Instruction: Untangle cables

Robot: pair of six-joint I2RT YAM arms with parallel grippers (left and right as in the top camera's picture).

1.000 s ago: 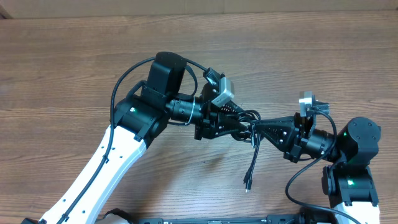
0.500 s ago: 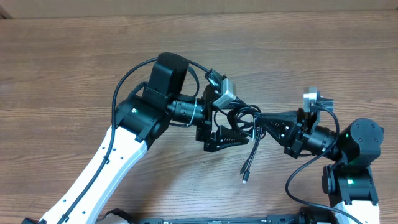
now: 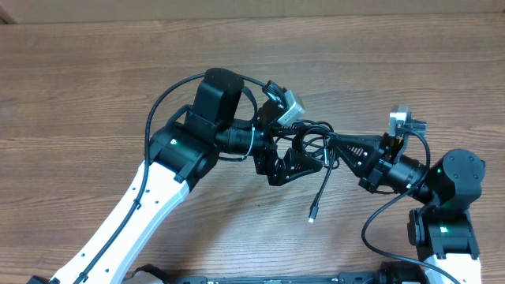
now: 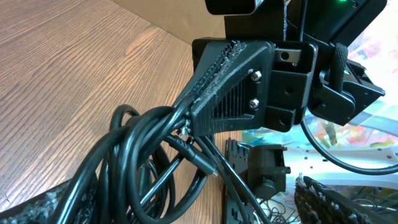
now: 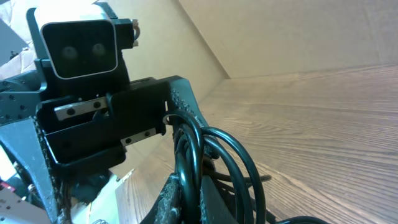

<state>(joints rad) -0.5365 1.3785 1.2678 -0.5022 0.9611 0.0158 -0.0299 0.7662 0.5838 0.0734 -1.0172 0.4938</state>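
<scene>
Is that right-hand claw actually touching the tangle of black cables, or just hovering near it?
Touching. The left wrist view shows the right gripper with its jaws pinched shut on the cables, the strands running straight into its tip.

Shows a brown wood-grain laminate tabletop (image 3: 95,79), streaked from left to right. Meets a plain tan cardboard-like wall panel (image 3: 237,6) along the far edge. Lit evenly from above, with only soft shadows. Gives way to blurred, colourful clutter (image 4: 379,134) past one side.
</scene>
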